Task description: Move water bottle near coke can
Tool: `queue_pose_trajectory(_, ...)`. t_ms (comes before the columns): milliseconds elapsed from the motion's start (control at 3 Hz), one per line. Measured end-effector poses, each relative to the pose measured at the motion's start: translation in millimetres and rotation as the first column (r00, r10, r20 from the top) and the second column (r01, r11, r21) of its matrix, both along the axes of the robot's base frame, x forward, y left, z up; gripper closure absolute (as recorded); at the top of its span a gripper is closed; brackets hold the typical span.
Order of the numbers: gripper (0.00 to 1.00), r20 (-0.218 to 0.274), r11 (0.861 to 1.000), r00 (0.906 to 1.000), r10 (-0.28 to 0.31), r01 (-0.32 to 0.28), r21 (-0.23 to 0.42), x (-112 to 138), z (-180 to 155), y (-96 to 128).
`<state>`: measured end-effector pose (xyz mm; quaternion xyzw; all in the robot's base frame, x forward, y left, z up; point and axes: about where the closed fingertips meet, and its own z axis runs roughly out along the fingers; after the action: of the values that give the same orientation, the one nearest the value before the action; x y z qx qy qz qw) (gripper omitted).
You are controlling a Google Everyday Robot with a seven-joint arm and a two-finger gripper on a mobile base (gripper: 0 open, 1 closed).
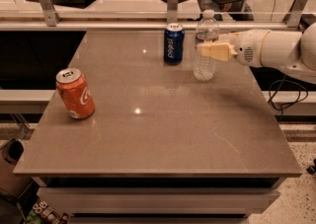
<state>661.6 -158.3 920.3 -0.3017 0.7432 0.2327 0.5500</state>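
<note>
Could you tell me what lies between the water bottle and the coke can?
Only bare table, in the camera view; the Pepsi can stands behind that line. End effector: at the water bottle.

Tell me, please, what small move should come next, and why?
Probably finish closing on the water bottle: the end effector is at its middle, the bottle stands on the table beside the Pepsi can, and the coke can sits far across it.

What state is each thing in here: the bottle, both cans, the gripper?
Bottle: upright, cap on.
Gripper: at the bottle's middle, reaching in from the right of the view.
Coke can: standing, looks slightly tilted, well apart from the bottle.
Pepsi can: upright, close beside the bottle.
</note>
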Motion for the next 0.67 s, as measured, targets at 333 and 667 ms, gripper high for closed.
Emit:
queue_pose_trajectory(333,0.89,0.000,1.000,1.0000,0.004,-0.004,0.001,0.3,-0.3,2.7)
queue_pose_trajectory(667,1.00,-0.001,1.000,1.0000,0.008,-0.008,0.001,0.5,-0.5,5.0)
